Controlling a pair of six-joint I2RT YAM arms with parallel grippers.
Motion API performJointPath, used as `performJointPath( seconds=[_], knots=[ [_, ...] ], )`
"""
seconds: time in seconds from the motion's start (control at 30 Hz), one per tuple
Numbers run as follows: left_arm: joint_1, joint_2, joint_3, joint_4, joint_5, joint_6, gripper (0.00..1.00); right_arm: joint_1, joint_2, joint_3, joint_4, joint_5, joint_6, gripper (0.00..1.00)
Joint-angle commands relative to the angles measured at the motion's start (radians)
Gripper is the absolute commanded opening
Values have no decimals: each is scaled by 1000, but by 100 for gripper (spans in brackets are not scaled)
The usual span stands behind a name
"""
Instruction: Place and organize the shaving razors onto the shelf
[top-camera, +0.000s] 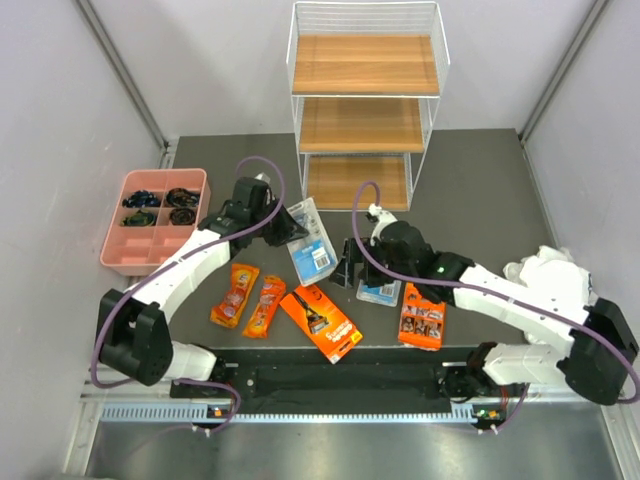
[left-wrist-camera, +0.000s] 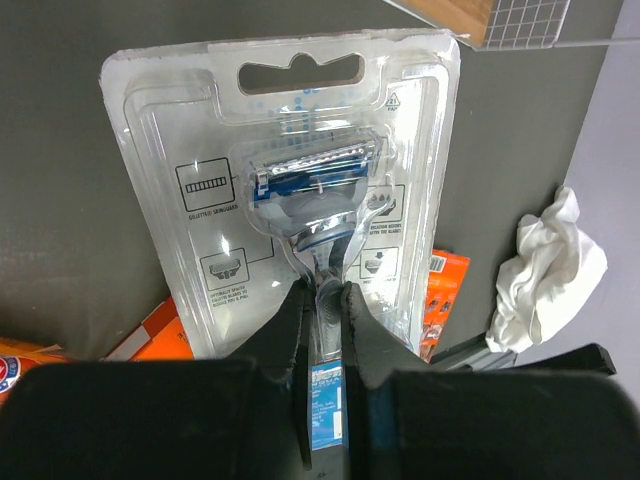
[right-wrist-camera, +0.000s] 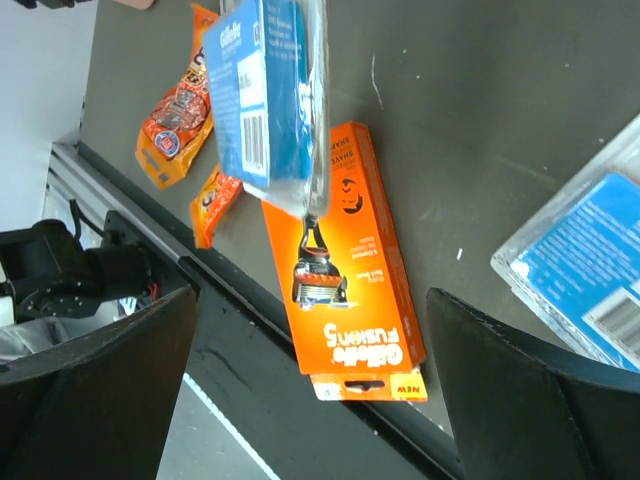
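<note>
Top – shelf: white rack (top-camera: 365, 100) at the far side of the worktop (top-camera: 480, 180).
Top – left hand: (top-camera: 292, 232) clenched on a blister card (top-camera: 312, 245), in front of the lowest board.
Top – right hand: (top-camera: 350, 265) spread wide, grasping nothing, just beside a second card (top-camera: 380, 293) lying flat.
Top – other packs: pouches (top-camera: 235, 295), long box (top-camera: 320, 322) and orange card (top-camera: 422, 316) lie along the near edge.
Top – sides: pink tray (top-camera: 155, 220) on the left, white cloth (top-camera: 545, 265) on the right.
Left wrist – grip: fingers (left-wrist-camera: 285, 330) pinch the blister card's middle, razor facing the camera.
Right wrist – view: fingers far apart; the box lies on the worktop between them, the blister card hanging above it – blue back showing.
</note>
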Motion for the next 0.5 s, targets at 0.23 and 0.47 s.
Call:
performJointPath(
  seconds=[0.23, 0.47],
  knots=[
    [3, -13, 6, 50, 66, 10, 0, 6, 197, 182, 150, -39, 36, 90],
    [3, -19, -14, 76, 95, -8, 0, 6, 236, 193, 145, -43, 59, 81]
  ],
)
